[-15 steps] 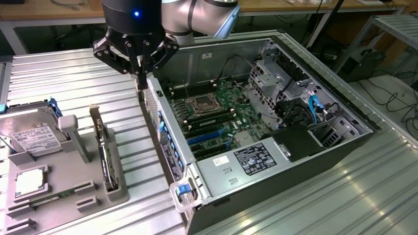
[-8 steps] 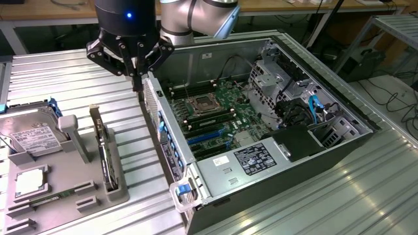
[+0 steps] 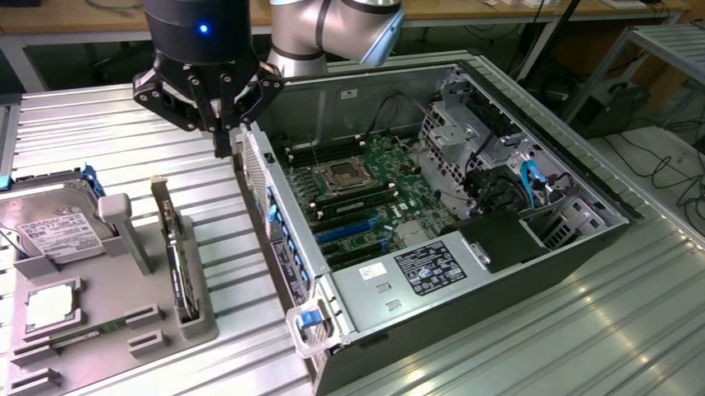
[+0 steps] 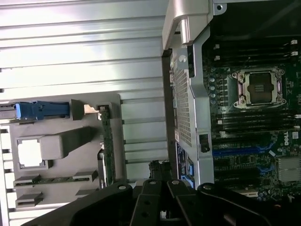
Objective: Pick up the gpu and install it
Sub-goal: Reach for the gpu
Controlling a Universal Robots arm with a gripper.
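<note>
The gpu (image 3: 172,247) stands on edge in a slot of the grey holder (image 3: 198,285) at the exterior view's left, its silver bracket (image 3: 161,191) at the far end. Seen edge-on in the wrist view, the gpu (image 4: 107,141) is a thin dark green strip. My gripper (image 3: 224,147) hangs above the ribbed table between the holder and the open computer case (image 3: 441,272). It is shut with nothing in it, up and to the right of the card and apart from it. Its black linkages (image 4: 155,202) show in the wrist view.
The case lies open with its motherboard (image 3: 364,194), CPU socket (image 4: 260,88) and blue slots (image 3: 347,233) exposed. On the holder sit a silver hard drive (image 3: 53,229) with a blue rail (image 4: 41,109), a square chip (image 3: 49,302) and a memory stick (image 4: 47,179). Bare table (image 3: 165,157) lies under the gripper.
</note>
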